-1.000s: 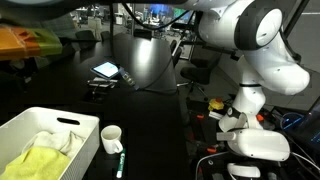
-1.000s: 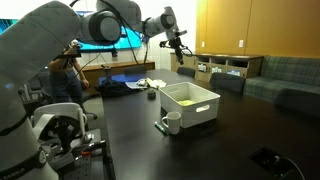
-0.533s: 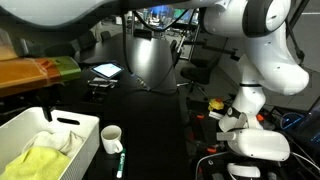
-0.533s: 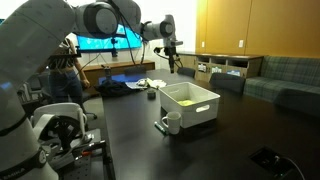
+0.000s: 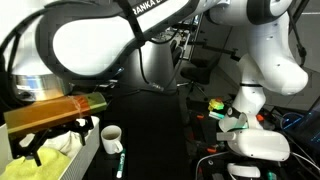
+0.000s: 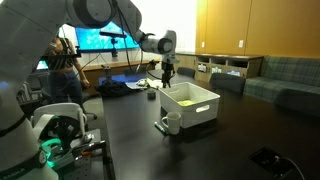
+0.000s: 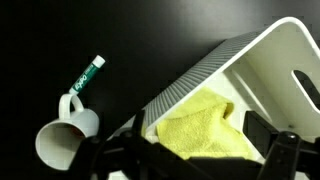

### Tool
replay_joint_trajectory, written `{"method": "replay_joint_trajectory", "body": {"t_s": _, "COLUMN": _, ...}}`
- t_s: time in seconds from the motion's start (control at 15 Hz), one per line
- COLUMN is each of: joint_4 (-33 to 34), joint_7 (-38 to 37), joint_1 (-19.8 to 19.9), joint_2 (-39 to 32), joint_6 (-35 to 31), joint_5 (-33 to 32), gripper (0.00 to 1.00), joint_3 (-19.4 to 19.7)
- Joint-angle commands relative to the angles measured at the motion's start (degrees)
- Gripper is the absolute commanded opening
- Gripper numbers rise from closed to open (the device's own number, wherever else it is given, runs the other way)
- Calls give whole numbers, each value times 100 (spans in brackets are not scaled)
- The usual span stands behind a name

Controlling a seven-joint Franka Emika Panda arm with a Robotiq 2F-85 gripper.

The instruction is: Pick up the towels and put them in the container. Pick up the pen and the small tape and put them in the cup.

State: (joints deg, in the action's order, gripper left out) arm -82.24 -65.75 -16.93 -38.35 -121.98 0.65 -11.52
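Gripper jaws wide apart, empty, over yellow towel in white container. Green-labelled pen near mug; print unreadable. Arm lettering partly reads "ANKA".

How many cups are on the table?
1. The white cup stands on the black table beside the white container, with the pen lying next to it. The arm blocks part of an exterior view, so another could be hidden.
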Motion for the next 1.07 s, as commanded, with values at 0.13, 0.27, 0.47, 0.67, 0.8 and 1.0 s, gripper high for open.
{"method": "replay_joint_trajectory", "body": {"t_s": 0.13, "joint_4": -1964, "joint_7": -39, "joint_1": 85, "joint_2": 888, "joint_6": -1111, "joint_5": 1056, "gripper": 100, "joint_3": 126}}
{"method": "replay_joint_trajectory", "body": {"t_s": 0.27, "joint_4": -2564, "joint_7": -40, "joint_1": 97, "joint_2": 1108, "joint_6": -1373, "joint_5": 1367, "gripper": 100, "joint_3": 131}}
{"method": "replay_joint_trajectory", "body": {"t_s": 0.47, "joint_4": -3479, "joint_7": -25, "joint_1": 100, "joint_2": 1450, "joint_6": -1844, "joint_5": 1772, "gripper": 100, "joint_3": 119}}
{"method": "replay_joint_trajectory", "body": {"t_s": 0.67, "joint_4": -4214, "joint_7": -62, "joint_1": 80, "joint_2": 1713, "joint_6": -2327, "joint_5": 2010, "gripper": 100, "joint_3": 126}}
{"method": "replay_joint_trajectory", "body": {"t_s": 0.8, "joint_4": -4437, "joint_7": -141, "joint_1": 58, "joint_2": 1719, "joint_6": -2575, "joint_5": 2070, "gripper": 100, "joint_3": 155}}
{"method": "replay_joint_trajectory", "body": {"t_s": 1.0, "joint_4": -4548, "joint_7": -370, "joint_1": -18, "joint_2": 1641, "joint_6": -2893, "joint_5": 1937, "gripper": 100, "joint_3": 251}}
